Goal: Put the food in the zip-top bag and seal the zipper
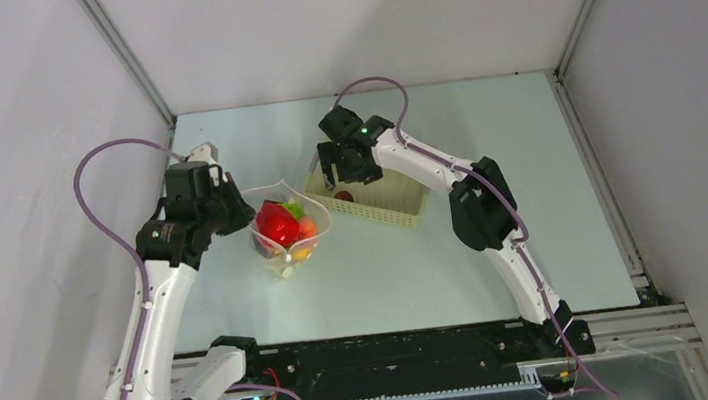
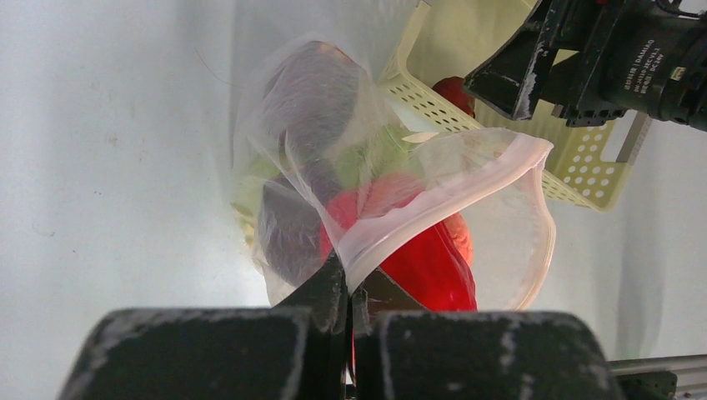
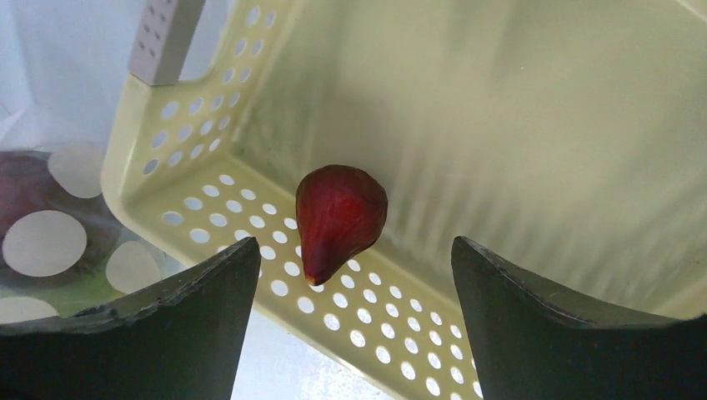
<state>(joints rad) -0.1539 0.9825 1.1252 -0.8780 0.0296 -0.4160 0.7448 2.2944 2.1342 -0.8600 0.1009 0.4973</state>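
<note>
The clear zip-top bag (image 1: 285, 230) stands open on the table, holding several red, green, orange and dark purple food pieces (image 1: 277, 223). My left gripper (image 1: 230, 206) is shut on the bag's mouth edge (image 2: 392, 237) at its left side; the pinch point shows in the left wrist view (image 2: 352, 287). One dark red food piece (image 3: 340, 218) lies in the pale yellow basket (image 1: 401, 205); it also shows in the top view (image 1: 344, 196). My right gripper (image 3: 354, 275) is open above that piece, over the basket's left end (image 1: 339, 173).
The basket's perforated wall (image 3: 250, 225) lies between my right fingers and the polka-dot bag (image 3: 50, 242). The enclosure's white walls meet at the back corners (image 1: 169, 115). My right arm (image 1: 476, 201) spans over the basket's right side.
</note>
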